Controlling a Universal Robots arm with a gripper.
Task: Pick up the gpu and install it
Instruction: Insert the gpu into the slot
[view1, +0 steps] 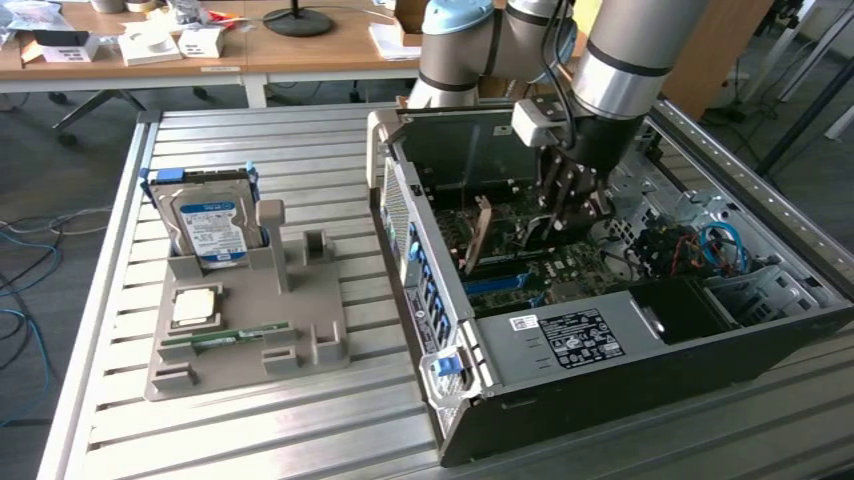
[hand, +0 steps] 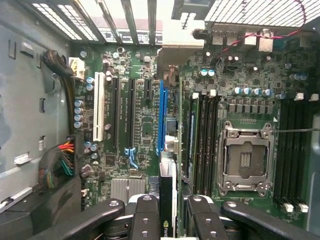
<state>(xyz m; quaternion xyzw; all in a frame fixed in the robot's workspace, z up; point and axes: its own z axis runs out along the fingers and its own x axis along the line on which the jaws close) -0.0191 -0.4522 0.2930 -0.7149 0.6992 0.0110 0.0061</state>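
grip: gripper (hand: 170, 212) is clamping the gpu (hand: 167, 197) edge-on between its fingers | position: gpu is hanging just over the blue expansion slot (hand: 160, 112), seemingly unseated | axis: long axis is running along the slot, silver bracket (hand: 182, 42) lying beyond the slot's rear end
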